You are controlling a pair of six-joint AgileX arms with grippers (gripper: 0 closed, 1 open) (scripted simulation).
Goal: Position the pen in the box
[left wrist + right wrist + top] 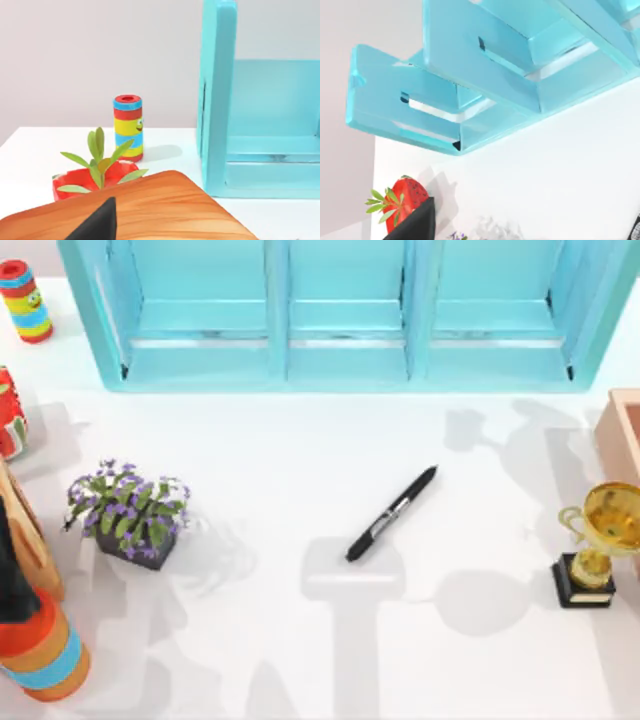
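1. Near the middle of the white table (300,660), seen from above, lies the pen (391,513), a slim black marker with a pale band at mid-body. It rests flat and diagonal, one end toward the shelf unit, the other toward the table's near edge.
2. At the right edge of the table sits the box (622,436), pale salmon-tan with a darker inside; part of it is cut off by the frame. It is well apart from the pen.
3. Just in front of the box stands a gold trophy (598,543) on a black base.
4. Along the far side runs a large turquoise shelf unit (345,315) with three compartments.
5. On the left side stands a dark flowerpot (128,513) holding purple flowers.
6. At the far left corner stands a striped cylinder toy (25,300); a larger orange and blue striped object (40,650) sits at the near left.
7. A dark gripper tip shows in each wrist view, left gripper (97,224) and right gripper (415,222); whether either is wide or narrow, I cannot tell.
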